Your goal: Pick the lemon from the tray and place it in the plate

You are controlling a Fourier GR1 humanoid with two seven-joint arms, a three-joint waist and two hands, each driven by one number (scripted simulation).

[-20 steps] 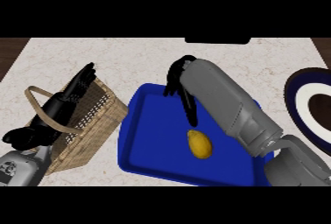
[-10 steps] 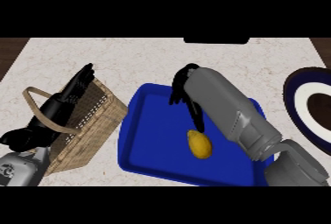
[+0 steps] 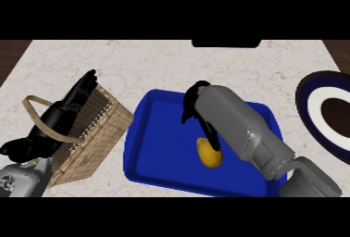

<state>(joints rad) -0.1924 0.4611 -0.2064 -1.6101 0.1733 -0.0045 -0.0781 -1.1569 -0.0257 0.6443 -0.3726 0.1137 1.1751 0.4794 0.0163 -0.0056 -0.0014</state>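
One lemon (image 3: 209, 155), one tray (image 3: 157, 152), one plate (image 3: 315, 111), one basket (image 3: 96, 134).

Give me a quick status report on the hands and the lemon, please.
Right hand over tray, fingers at lemon, not closed. Left hand open over basket. Plate unobstructed.

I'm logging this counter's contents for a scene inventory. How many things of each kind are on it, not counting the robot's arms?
Lemon: 1
Blue tray: 1
Wicker basket: 1
Plate, dark blue rim with a white ring: 1
Black object at the far edge: 1
Total: 5
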